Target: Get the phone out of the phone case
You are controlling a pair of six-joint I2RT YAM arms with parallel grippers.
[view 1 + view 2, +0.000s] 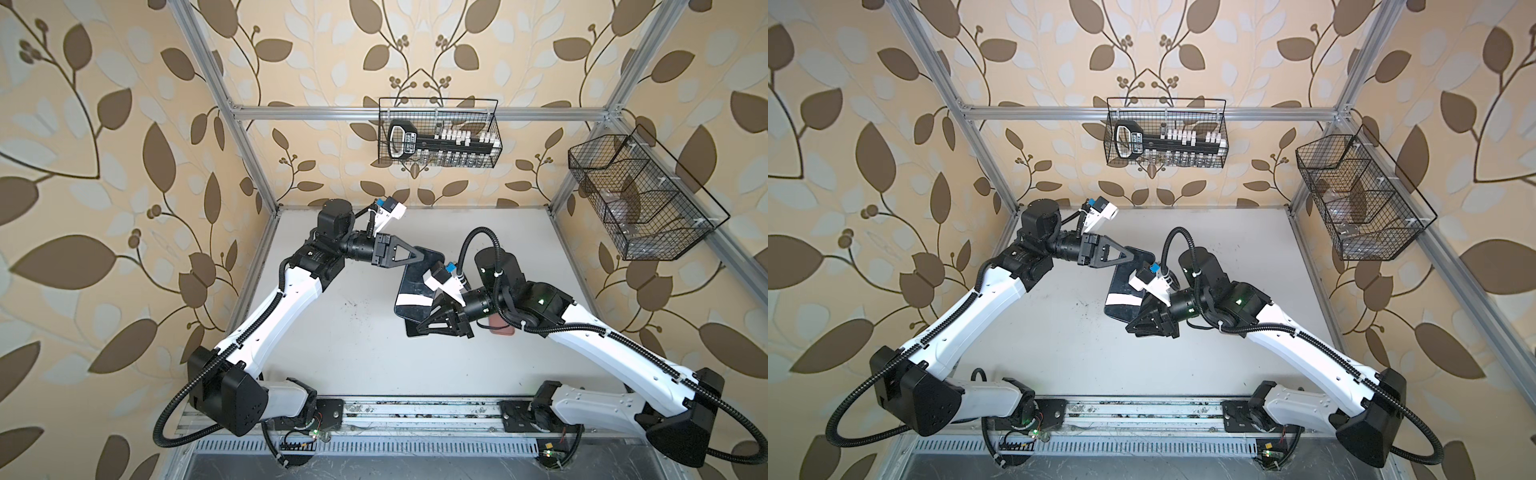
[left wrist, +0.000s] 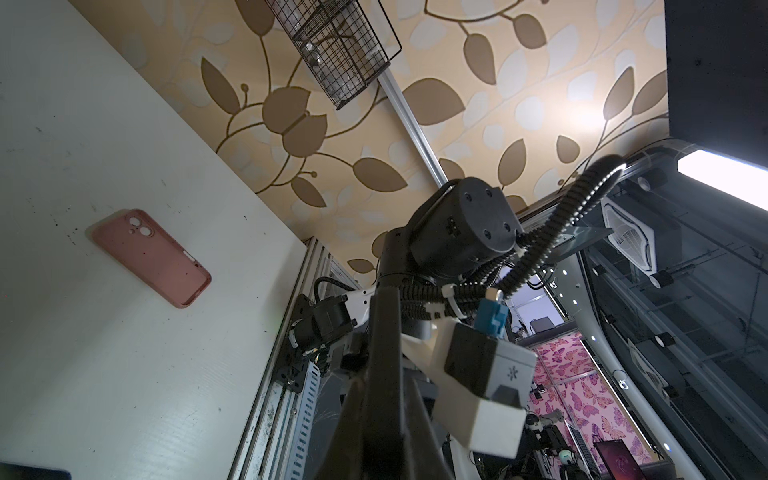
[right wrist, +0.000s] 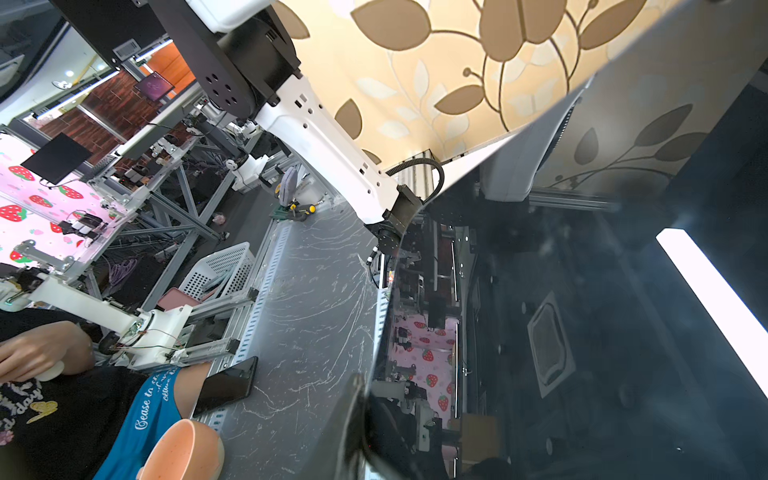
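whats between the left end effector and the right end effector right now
The glossy black phone, bridging left end effector and right end effector; shown in both top views.

- phone case (image 1: 503, 328): behind the right end effector (image 1: 428, 318), under its arm; only a pink sliver shows in a top view.
- phone (image 1: 409, 280): the stretch just beyond that end effector is covered by its wrist camera.
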